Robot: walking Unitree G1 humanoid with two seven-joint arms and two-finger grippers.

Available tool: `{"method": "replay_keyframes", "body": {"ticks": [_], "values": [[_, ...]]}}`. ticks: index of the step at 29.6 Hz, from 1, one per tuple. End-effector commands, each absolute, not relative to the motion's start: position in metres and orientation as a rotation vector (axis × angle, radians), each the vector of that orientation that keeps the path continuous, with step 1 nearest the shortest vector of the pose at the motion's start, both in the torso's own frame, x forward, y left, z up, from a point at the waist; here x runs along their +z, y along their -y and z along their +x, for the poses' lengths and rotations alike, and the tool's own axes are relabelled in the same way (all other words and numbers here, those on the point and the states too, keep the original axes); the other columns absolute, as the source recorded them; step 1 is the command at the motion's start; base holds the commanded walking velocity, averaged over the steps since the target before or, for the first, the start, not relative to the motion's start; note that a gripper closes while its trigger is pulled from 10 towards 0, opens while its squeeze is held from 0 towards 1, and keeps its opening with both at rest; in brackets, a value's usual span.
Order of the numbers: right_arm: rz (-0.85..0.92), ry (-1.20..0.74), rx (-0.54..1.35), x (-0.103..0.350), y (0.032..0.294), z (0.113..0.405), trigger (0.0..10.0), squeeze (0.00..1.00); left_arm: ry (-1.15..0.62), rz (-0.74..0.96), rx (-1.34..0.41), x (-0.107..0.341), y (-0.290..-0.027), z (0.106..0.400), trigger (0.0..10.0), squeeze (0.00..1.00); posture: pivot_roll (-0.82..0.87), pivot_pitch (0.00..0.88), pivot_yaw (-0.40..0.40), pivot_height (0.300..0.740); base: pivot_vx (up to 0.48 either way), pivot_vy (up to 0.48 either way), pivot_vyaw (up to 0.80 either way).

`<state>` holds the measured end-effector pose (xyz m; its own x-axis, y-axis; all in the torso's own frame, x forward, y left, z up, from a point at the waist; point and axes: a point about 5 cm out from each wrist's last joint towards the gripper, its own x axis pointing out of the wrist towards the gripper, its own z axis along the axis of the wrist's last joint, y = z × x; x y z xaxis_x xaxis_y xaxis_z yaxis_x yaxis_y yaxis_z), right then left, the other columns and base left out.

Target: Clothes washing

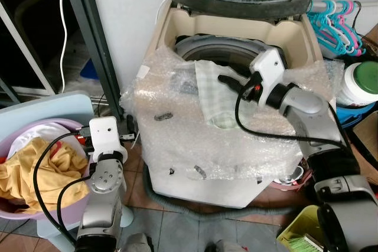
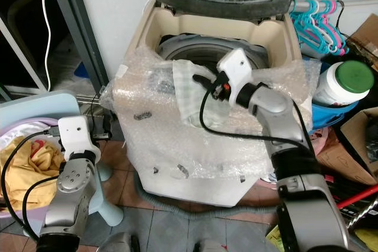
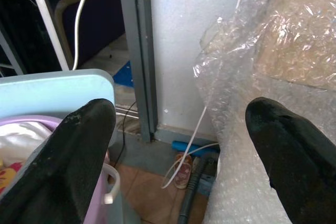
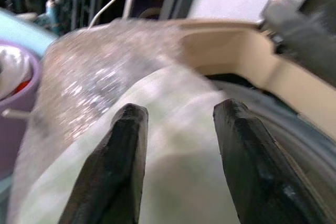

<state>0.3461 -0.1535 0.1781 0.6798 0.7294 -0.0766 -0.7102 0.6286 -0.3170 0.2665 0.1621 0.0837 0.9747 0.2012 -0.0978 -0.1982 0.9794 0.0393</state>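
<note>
Cluttered laundry corner with a white wall and a tiled floor. Against the wall stands a cream top-loading washing machine (image 1: pixel 236 87), its dark lid raised and its front and top edge wrapped in bubble wrap (image 1: pixel 177 140). To the robot's left, a lilac laundry basket (image 1: pixel 12 146) sits on a pale blue stool and holds a yellow garment (image 1: pixel 35 172). To the right are turquoise and pink hangers (image 1: pixel 333 25) and a white jar with a green lid (image 1: pixel 363 81).

A pale green checked cloth (image 1: pixel 215 95) lies draped over the machine's front rim, half in the drum opening and half on the wrap. The right gripper (image 1: pixel 227 79) hovers just above this cloth with its two black fingers parted and nothing between them. The left gripper (image 3: pixel 178 145) is held low between basket and machine, fingers spread wide, empty.

Judged from this, loading is under way: the cloth is not yet fully inside. Next, the right gripper likely needs to push or lift the cloth over the rim and down into the drum, avoiding snagging the bubble wrap.
</note>
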Motion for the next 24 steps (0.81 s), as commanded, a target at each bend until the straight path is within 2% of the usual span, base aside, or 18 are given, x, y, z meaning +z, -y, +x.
{"method": "replay_keyframes", "body": {"ticks": [1,3,4,5,6,9,10,11,13,14,15,16,21,22,23,24], "values": [[-0.389,0.009,0.865,0.17,0.152,0.341,10.0,1.0,-0.093,0.034,0.207,0.086,-0.164,0.263,10.0,0.0,-0.07,0.0,-0.034,0.74,0.0,0.0,0.0],[-0.431,-0.038,0.854,0.161,0.155,0.341,10.0,1.0,-0.095,0.032,0.21,0.085,-0.163,0.261,10.0,0.0,-0.06,0.0,-0.038,0.74,0.0,0.0,0.0],[-0.455,-0.057,0.822,0.157,0.157,0.343,4.5,1.0,-0.096,0.031,0.21,0.085,-0.162,0.26,10.0,0.0,-0.06,0.0,-0.041,0.74,0.0,0.0,0.0],[-0.471,-0.067,0.8,0.156,0.159,0.345,4.5,1.0,-0.097,0.03,0.21,0.085,-0.162,0.26,10.0,0.0,-0.06,0.0,-0.043,0.74,0.0,0.0,0.0],[-0.475,-0.076,0.774,0.154,0.161,0.347,0.0,1.0,-0.097,0.029,0.21,0.085,-0.161,0.26,10.0,0.0,-0.06,0.0,-0.044,0.74,0.0,0.0,0.0],[-0.468,-0.094,0.718,0.153,0.166,0.352,0.0,1.0,-0.097,0.027,0.21,0.085,-0.16,0.259,10.0,0.0,-0.06,0.0,-0.048,0.74,0.0,0.0,0.0],[-0.47,-0.113,0.617,0.154,0.175,0.36,1.9,1.0,-0.098,0.025,0.211,0.085,-0.16,0.26,10.0,0.0,-0.06,0.0,-0.05,0.74,0.0,0.0,0.0],[-0.466,-0.119,0.572,0.154,0.179,0.363,2.6,1.0,-0.097,0.024,0.211,0.085,-0.16,0.26,10.0,0.0,-0.06,0.0,-0.053,0.74,0.0,0.0,0.0],[-0.444,-0.123,0.492,0.157,0.187,0.367,2.6,1.0,-0.096,0.024,0.211,0.086,-0.16,0.261,10.0,0.0,-0.06,0.0,-0.056,0.74,0.0,0.0,0.0],[-0.421,-0.124,0.425,0.159,0.193,0.371,3.6,1.0,-0.094,0.024,0.213,0.086,-0.16,0.262,10.0,0.0,-0.06,0.0,-0.059,0.74,0.0,0.0,0.0],[-0.411,-0.124,0.398,0.161,0.196,0.372,3.6,1.0,-0.093,0.023,0.214,0.086,-0.16,0.262,10.0,0.0,-0.06,0.0,-0.059,0.74,0.0,0.0,0.0],[-0.371,-0.087,0.296,0.169,0.206,0.377,0.0,1.0,-0.093,0.022,0.218,0.086,-0.16,0.262,10.0,0.0,-0.06,0.0,-0.06,0.74,0.0,0.0,0.0],[-0.227,0.05,0.155,0.195,0.217,0.385,0.0,1.0,-0.092,0.018,0.222,0.087,-0.158,0.26,10.0,0.0,-0.05,0.0,-0.074,0.74,0.0,0.0,0.0],[-0.213,0.085,0.129,0.201,0.218,0.386,0.0,0.42,-0.093,0.017,0.223,0.086,-0.158,0.26,10.0,0.0,-0.05,0.0,-0.075,0.74,0.0,0.0,0.0],[-0.207,0.108,0.111,0.205,0.219,0.386,0.0,0.33,-0.094,0.017,0.224,0.086,-0.158,0.259,10.0,0.0,-0.05,0.0,-0.075,0.74,0.0,0.0,0.0],[-0.202,0.131,0.098,0.209,0.22,0.387,0.0,0.07,-0.095,0.015,0.226,0.086,-0.157,0.259,10.0,0.0,-0.05,0.0,-0.078,0.74,0.0,0.0,0.0]]}}
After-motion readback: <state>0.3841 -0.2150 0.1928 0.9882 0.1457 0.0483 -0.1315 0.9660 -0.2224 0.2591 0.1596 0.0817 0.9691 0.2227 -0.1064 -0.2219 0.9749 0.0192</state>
